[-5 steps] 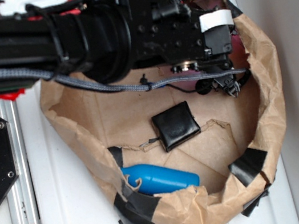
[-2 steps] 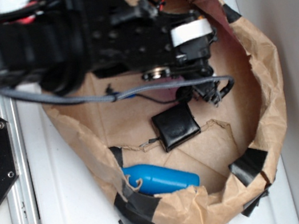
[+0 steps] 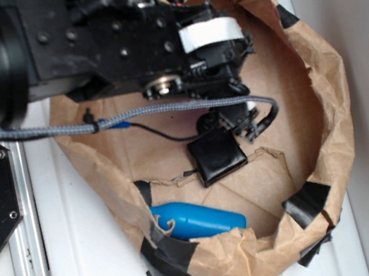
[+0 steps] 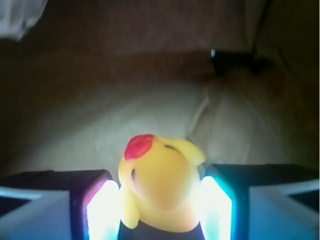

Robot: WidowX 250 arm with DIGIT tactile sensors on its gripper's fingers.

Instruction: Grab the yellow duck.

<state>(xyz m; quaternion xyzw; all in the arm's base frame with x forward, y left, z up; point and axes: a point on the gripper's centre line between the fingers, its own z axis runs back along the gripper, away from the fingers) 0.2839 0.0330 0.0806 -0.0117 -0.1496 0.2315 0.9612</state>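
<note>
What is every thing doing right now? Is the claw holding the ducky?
claw: shut on the yellow duck, a finger on each side.
yellow duck: held between the fingers.
black pouch: lying flat in the paper bag.
blue bottle: lying on its side.
paper bag: open, rim rolled down.

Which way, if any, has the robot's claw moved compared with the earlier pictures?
Yes. In the exterior view the claw has shifted left and down the picture, now reaching the black square pouch, which lies unmoved in the paper bag.
</note>
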